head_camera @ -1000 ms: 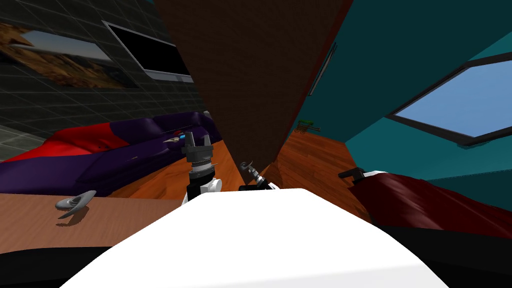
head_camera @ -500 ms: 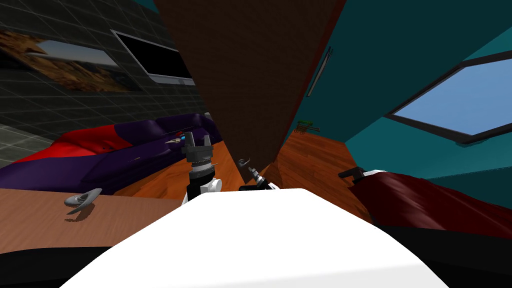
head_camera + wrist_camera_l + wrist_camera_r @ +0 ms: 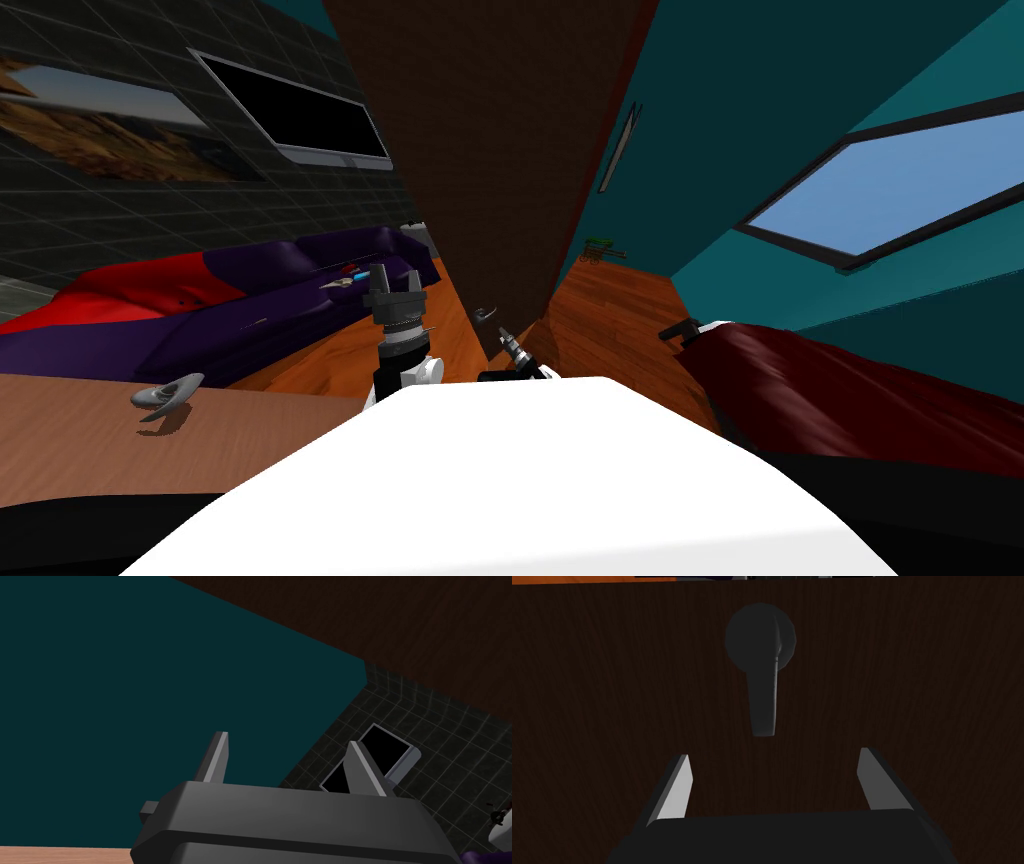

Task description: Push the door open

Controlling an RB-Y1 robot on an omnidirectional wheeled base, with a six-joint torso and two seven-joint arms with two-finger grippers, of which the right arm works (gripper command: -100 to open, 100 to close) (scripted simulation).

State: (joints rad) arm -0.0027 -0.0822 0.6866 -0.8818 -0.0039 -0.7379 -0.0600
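A teal-walled room with an orange wooden floor [image 3: 610, 310]: the tall dark brown door [image 3: 500, 150] stands dead ahead of me, with floor showing past both its sides. A purple and red sofa [image 3: 200, 310] lies to its left, and a brown counter [image 3: 60, 440] is near left. The door's dark lever handle [image 3: 764, 676] has its long axis running from the round rose flat along the door's face. My right arm's jaws stand apart and empty, square to the wood, with the lever's tip just beyond them and centred on the gap. I cannot tell whether their tips touch the panel. The right arm is plainly the nearer. My left arm's jaws, also apart and empty, are held up left of the door. My read: the push goes straight ahead into the flat wood by the lever, no grip needed.
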